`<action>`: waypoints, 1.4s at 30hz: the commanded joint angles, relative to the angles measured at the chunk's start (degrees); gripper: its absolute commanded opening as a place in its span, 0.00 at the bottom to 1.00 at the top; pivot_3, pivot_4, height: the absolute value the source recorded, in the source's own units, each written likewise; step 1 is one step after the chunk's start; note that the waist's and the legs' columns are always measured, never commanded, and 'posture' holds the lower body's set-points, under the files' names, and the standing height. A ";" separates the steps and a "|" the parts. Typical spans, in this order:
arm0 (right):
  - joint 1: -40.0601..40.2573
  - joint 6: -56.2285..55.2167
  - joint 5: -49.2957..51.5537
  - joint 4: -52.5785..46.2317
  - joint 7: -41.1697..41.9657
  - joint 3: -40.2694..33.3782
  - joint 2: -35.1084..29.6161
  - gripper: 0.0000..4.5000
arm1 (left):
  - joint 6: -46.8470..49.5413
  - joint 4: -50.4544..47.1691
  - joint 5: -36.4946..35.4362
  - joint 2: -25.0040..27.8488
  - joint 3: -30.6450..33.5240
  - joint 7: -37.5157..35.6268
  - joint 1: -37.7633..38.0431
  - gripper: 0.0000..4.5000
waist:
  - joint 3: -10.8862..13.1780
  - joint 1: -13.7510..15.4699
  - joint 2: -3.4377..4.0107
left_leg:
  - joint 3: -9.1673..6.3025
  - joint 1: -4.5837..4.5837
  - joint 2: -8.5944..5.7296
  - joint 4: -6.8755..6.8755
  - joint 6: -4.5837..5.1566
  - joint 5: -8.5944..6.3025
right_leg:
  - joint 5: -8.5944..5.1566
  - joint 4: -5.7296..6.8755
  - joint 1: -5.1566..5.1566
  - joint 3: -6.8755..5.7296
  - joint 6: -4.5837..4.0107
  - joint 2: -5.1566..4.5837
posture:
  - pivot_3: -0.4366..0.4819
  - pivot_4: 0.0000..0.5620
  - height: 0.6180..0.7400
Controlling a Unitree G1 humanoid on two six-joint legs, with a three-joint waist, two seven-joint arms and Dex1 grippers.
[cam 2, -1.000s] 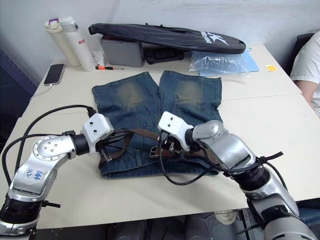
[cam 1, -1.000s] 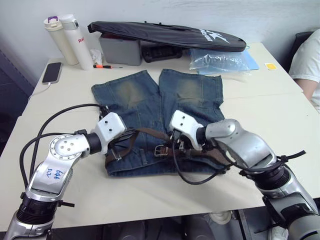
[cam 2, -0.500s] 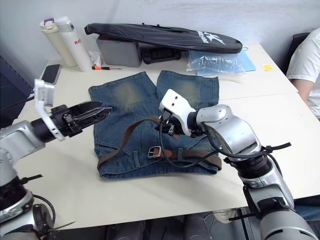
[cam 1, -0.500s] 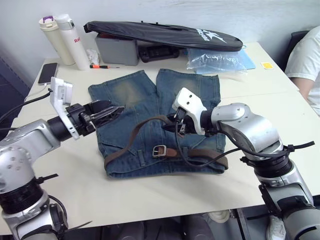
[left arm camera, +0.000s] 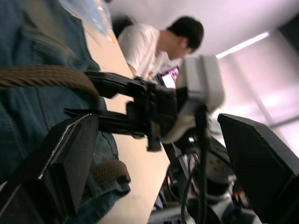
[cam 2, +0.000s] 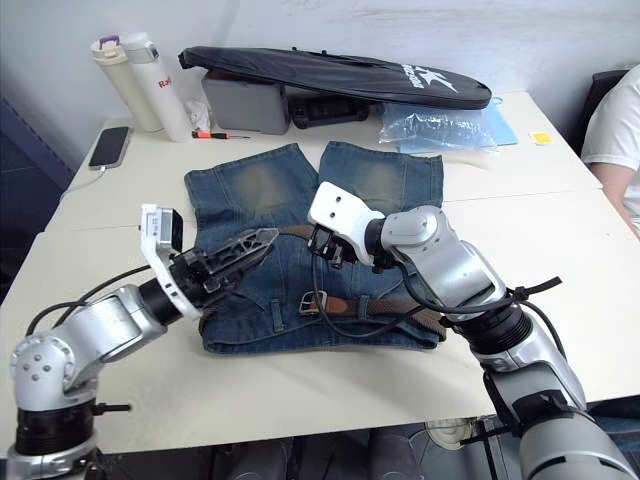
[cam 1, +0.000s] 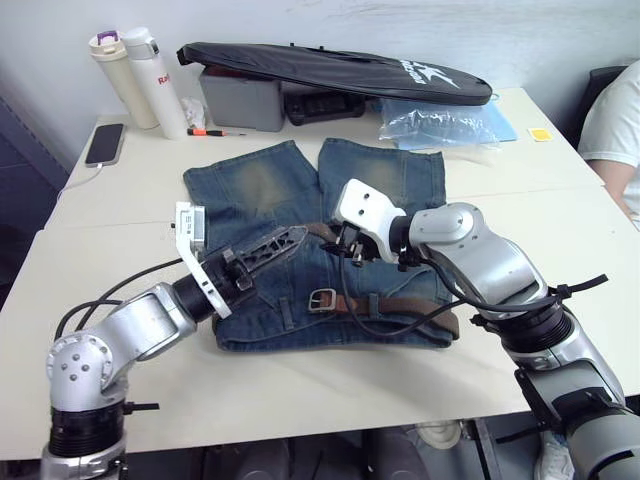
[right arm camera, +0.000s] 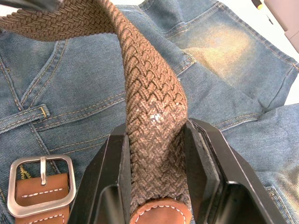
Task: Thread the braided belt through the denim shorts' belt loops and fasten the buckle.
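In right wrist view, right gripper (right arm camera: pixel 156 163) clamps braided belt (right arm camera: pixel 149 93) beside buckle (right arm camera: pixel 41 185).

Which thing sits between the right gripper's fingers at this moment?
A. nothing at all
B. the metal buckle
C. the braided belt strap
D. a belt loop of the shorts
C: in the right wrist view the braided belt runs between the right gripper's two black fingers, while the buckle lies apart on the denim shorts.
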 commanded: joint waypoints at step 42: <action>8.35 10.16 15.69 -14.46 2.75 -17.36 -2.23 0.99 | -8.67 5.98 -1.01 -12.33 1.42 20.78 -8.78 0.00 | -0.01 0.80 -0.06 | 0.05 -0.08 -0.01 -0.06 0.00 0.06 | 0.09 -0.44 0.08 -0.03 0.01 0.06 | 0.48 0.27 1.00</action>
